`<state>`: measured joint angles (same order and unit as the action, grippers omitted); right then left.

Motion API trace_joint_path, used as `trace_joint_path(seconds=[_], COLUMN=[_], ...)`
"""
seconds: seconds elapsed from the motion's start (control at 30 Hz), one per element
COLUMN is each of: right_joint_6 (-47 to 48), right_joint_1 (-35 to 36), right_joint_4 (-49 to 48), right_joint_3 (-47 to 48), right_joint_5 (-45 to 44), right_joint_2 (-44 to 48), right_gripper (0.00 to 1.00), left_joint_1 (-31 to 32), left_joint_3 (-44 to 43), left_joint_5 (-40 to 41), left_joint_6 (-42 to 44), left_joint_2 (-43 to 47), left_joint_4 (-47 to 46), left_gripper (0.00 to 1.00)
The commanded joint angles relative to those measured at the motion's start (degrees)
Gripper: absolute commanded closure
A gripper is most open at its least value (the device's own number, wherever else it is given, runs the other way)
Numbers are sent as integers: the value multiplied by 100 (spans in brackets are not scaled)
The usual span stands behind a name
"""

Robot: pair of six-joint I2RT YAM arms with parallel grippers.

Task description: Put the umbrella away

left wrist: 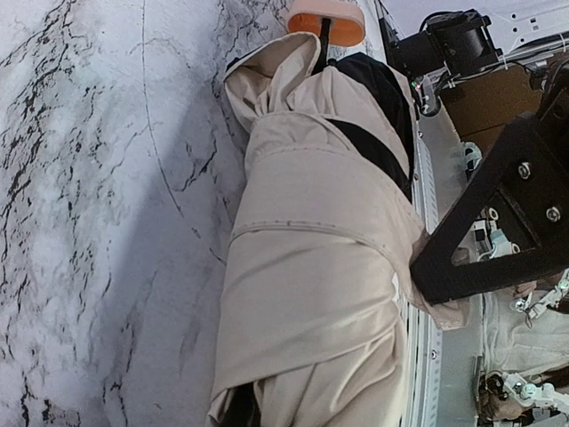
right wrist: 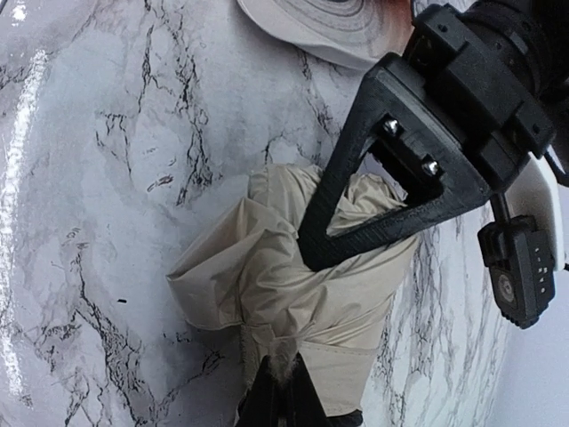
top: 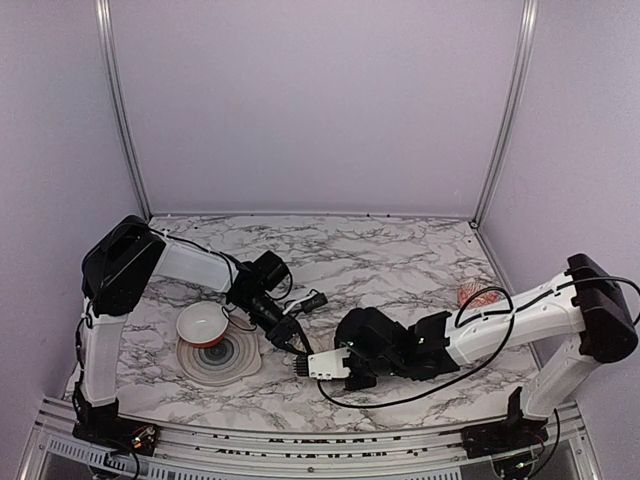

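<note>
The umbrella (left wrist: 311, 267) is folded into a cream bundle lying on the marble table, with black lining showing and its orange handle (left wrist: 325, 20) at the far end. From above only a pale bit of the umbrella (top: 328, 364) shows between the two arms. My left gripper (top: 293, 345) is closed around the bundle; one of its fingers (right wrist: 356, 213) presses into the fabric. My right gripper (right wrist: 283, 391) is shut on the umbrella's strap tab, pinching it against the wrapped fabric. The right gripper's finger (left wrist: 498, 222) touches the bundle's side.
A white bowl with a red base (top: 203, 322) stands on a round grey plate (top: 222, 362) left of the grippers. A small red thing (top: 480, 295) lies at the right. A black camera is mounted behind the left gripper. The metal front rail (top: 300, 440) runs close by.
</note>
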<state>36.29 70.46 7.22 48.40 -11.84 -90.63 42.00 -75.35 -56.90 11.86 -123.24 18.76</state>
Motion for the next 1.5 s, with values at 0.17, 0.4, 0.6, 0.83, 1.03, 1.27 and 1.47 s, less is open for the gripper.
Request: trace_joint_path(seconds=[0.17, 0.4, 0.6, 0.83, 1.03, 1.27, 1.47], right_joint_6=[336, 250, 360, 210, 352, 259, -34], right_joint_1=[605, 834, 779, 475, 429, 304, 539], right_joint_4=[94, 320, 211, 295, 108, 68, 509], right_joint_3=[-214, -268, -335, -292, -328, -230, 82], right_joint_5=[19, 36, -873, -1344, -1339, -1521, -798], right_joint_2=[-730, -712, -1084, -1175, -1234, -1167, -805], right_gripper=[100, 97, 98, 95, 89, 86, 66], left_joint_1=[-262, -265, -263, -234, -142, -133, -139], left_joint_3=[113, 63, 208, 196, 196, 192, 94], left_joint_5=[2225, 2235, 2149, 2042, 1984, 2001, 2069], left_joint_6=[-19, 43, 238, 425, 614, 657, 591], left_joint_2=[-586, -619, -451, -446, -446, -459, -516], left_joint_4=[604, 644, 655, 769, 932, 966, 978], left_gripper=[100, 100, 100, 100, 100, 100, 100])
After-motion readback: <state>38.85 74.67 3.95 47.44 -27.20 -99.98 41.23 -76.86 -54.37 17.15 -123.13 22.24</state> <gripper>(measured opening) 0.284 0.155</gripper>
